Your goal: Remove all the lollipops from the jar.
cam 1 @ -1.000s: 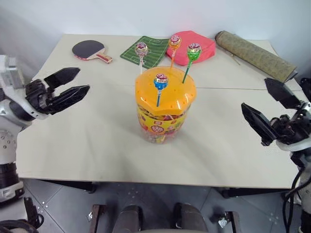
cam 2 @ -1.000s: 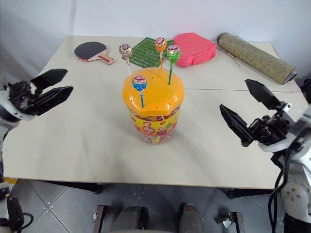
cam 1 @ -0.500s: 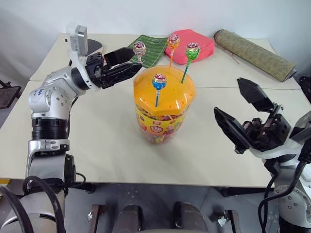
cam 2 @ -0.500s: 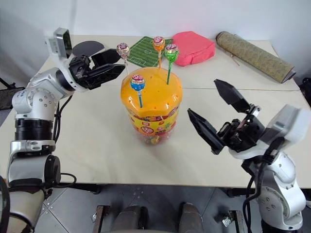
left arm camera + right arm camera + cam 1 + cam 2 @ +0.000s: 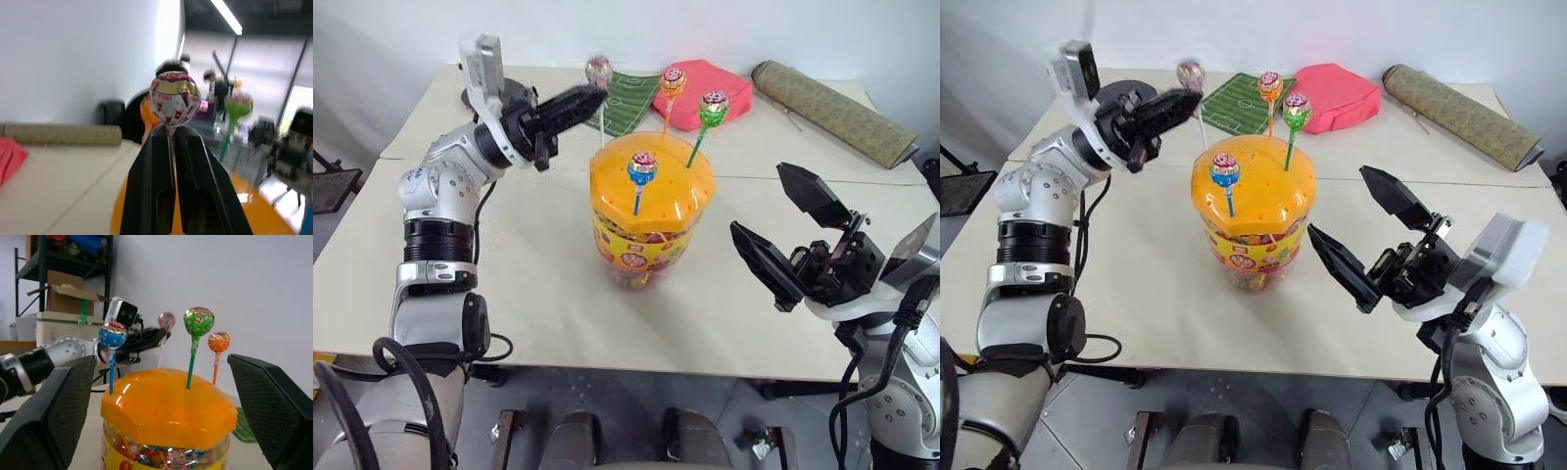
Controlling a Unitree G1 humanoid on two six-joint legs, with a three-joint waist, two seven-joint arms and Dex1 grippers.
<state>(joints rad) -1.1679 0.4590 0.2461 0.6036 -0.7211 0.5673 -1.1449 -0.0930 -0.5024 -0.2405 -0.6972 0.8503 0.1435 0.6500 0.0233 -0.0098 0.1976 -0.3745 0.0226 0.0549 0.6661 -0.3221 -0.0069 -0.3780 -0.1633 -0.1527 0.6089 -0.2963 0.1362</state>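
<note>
The left hand (image 5: pixel 590 97) is clenched on the white stick just under the head of the back lollipop (image 5: pixel 598 70), whose stick stands upright in the jar (image 5: pixel 649 211) lid, while the right hand (image 5: pixel 781 235) waits released beside the jar.

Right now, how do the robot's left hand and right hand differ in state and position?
The left hand is shut on the stick of the white-stick lollipop above the clear plastic jar with the orange lid; the right hand is wide open and holds nothing. The left hand reaches over the lid's far rim; the right hand waits beside the jar. Both have black fingers.
</note>
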